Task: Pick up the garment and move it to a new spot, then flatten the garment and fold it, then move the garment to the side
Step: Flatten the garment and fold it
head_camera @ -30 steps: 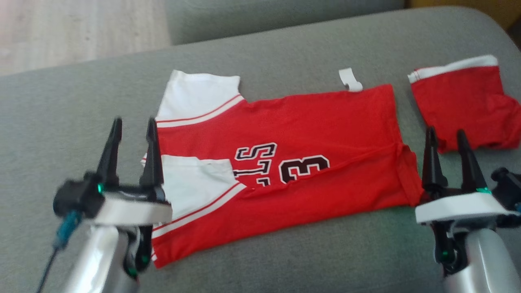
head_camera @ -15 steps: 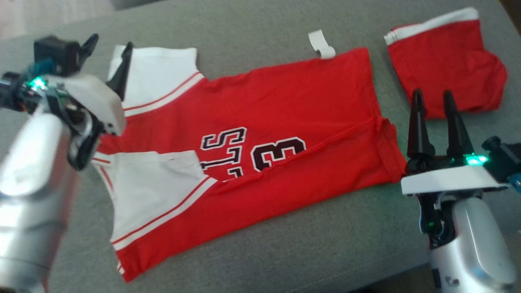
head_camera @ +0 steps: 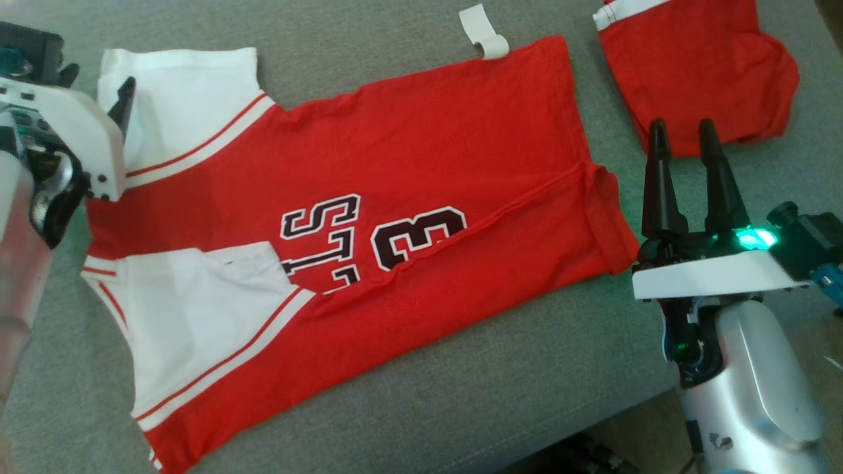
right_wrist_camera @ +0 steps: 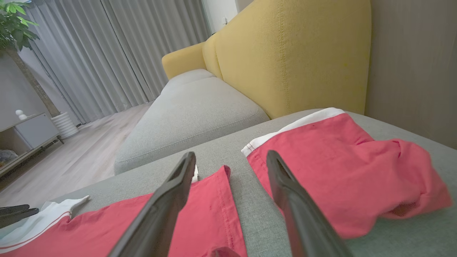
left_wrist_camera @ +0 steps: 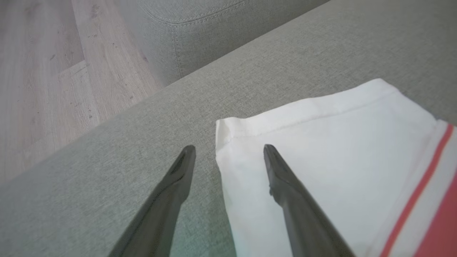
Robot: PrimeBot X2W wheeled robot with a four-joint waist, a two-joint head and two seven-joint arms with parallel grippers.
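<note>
A wide grey woven-fabric seat cushion [head_camera: 461, 395] fills the foreground. Beside it lies a pale wood-plank floor [left_wrist_camera: 43, 71]. Further back stand a second grey seat cushion [right_wrist_camera: 192, 110] with a mustard-yellow upholstered backrest [right_wrist_camera: 285, 53], long grey pleated curtains [right_wrist_camera: 117, 53], a low grey cabinet [right_wrist_camera: 28, 132] and a green leafy plant [right_wrist_camera: 14, 21] above a white ribbed pot [right_wrist_camera: 64, 125].

Grey cushion [head_camera: 461, 395] — red jersey [head_camera: 408, 151] and red shorts [head_camera: 698, 72] lying on it.

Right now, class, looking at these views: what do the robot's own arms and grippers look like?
The left gripper and right gripper each have two long, tapering black fingers on a flat white plate atop a rounded silver forearm. A green light glows at the right wrist, beside a black module with a blue connector.
</note>
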